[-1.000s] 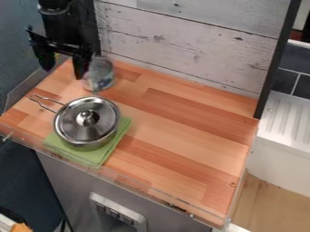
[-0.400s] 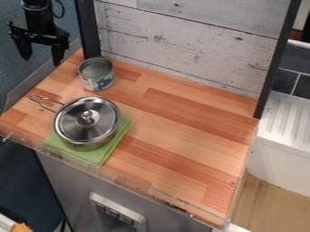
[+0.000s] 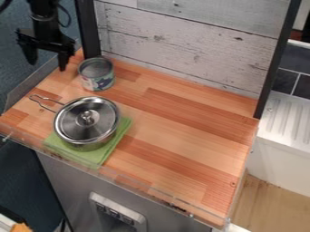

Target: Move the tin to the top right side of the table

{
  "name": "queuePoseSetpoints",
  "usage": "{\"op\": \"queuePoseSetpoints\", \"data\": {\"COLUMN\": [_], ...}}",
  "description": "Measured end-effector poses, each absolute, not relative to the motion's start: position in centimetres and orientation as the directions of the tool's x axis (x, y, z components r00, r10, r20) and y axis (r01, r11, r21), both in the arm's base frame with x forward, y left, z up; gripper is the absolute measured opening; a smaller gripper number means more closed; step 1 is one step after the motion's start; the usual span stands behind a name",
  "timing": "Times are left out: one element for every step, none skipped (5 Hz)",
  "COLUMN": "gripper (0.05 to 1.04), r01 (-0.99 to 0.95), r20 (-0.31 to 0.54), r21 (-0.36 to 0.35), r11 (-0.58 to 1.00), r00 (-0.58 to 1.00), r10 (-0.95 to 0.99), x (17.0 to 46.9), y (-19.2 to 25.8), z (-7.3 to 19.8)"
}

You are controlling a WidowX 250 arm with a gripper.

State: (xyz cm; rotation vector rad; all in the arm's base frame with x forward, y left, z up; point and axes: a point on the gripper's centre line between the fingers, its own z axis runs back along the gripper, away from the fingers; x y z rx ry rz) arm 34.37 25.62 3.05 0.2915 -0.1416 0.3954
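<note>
Just right of the tool (spread apart), the tin, upright, on the table

The wooden tabletop is softly lit; highlights are cast on the saucepan lid, left of centre. The lower left is rendered dark.

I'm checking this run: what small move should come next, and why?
Probably bring the open gripper over the tin: its fingers hang apart beside the tin, not around it, and the tin stands at the table's top left, not top right.
</note>
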Motion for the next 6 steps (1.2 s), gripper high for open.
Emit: {"op": "queuePoseSetpoints", "data": {"gripper": [1.001, 1.001, 1.001, 1.001, 1.001, 1.001], "r01": [-0.369, -0.362, -0.303, -0.212, -0.095, -0.005], "r20": [0.211, 0.251, 0.271, 0.286, 0.291, 0.293], "r21": [0.236, 0.218, 0.204, 0.188, 0.157, 0.137], "r11": [0.899, 0.906, 0.931, 0.959, 0.983, 0.990], "r00": [0.923, 0.918, 0.931, 0.946, 0.956, 0.956], "r10": [0.323, 0.307, 0.244, 0.153, 0.045, -0.036], "x": [35.5, 35.9, 36.6, 37.3, 37.7, 37.9], "y": [23.1, 20.5, 16.9, 12.4, 7.3, 2.8], "z": [1.9, 1.7, 1.5, 1.3, 0.8, 0.3]}}
